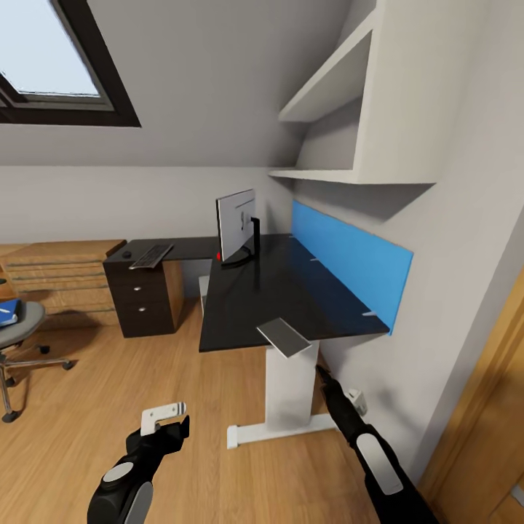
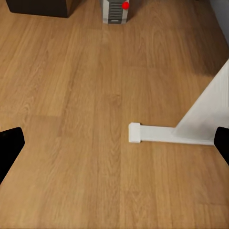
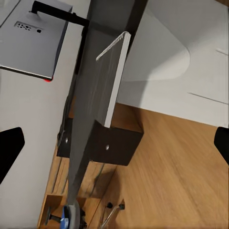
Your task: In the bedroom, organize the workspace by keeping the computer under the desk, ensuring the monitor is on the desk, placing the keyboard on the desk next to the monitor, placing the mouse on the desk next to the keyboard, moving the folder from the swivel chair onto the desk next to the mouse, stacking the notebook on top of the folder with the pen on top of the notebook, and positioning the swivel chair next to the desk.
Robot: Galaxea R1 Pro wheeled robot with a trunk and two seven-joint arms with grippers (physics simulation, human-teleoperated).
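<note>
Notebook [image 1: 284,337] flat at the near edge of the desk [image 1: 291,291], slightly overhanging, just beyond the right gripper [image 1: 321,373], spread wide and empty. Probably best to rise clear of the edge, close across the overhanging side, keep it level. Left gripper [image 1: 166,418] low over the floor, likewise wide apart, holding nothing. Monitor [image 1: 236,224] farther along; keyboard [image 1: 151,255] and mouse [image 1: 126,255] far left; folder [image 1: 7,313] on the swivel chair [image 1: 18,331], left. Desk leg [image 1: 290,393] close beside the right arm: worth minding.

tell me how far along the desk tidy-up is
Done: the monitor stands on the desk, with the keyboard and mouse on the desk's far wing. In hand: nothing; both pincers look empty. Left: the blue folder lies on the swivel chair, which stands away from the desk.
</note>
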